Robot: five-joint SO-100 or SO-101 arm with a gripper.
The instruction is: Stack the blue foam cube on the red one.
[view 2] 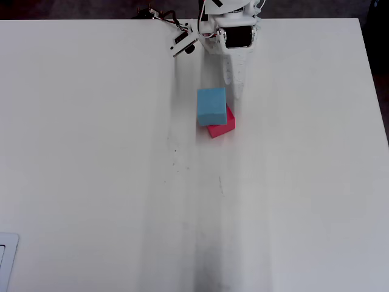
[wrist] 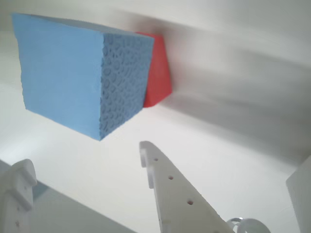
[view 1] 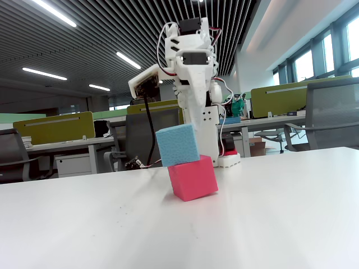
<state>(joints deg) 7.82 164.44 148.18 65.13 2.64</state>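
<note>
The blue foam cube (view 1: 177, 144) rests on top of the red one (view 1: 192, 178), shifted to the left in the fixed view so that it overhangs that side. In the overhead view the blue cube (view 2: 211, 105) covers most of the red cube (view 2: 223, 125). In the wrist view the blue cube (wrist: 77, 73) fills the upper left, with the red cube (wrist: 158, 73) showing behind it. My gripper (wrist: 85, 155) is open and empty, just behind the stack and clear of it. It also shows in the fixed view (view 1: 205, 134) and in the overhead view (view 2: 232, 88).
The white table (view 2: 121, 182) is bare around the stack. The arm's base (view 2: 231, 18) stands at the far edge with a white camera module (view 2: 182, 41) beside it. Office desks and chairs stand beyond the table in the fixed view.
</note>
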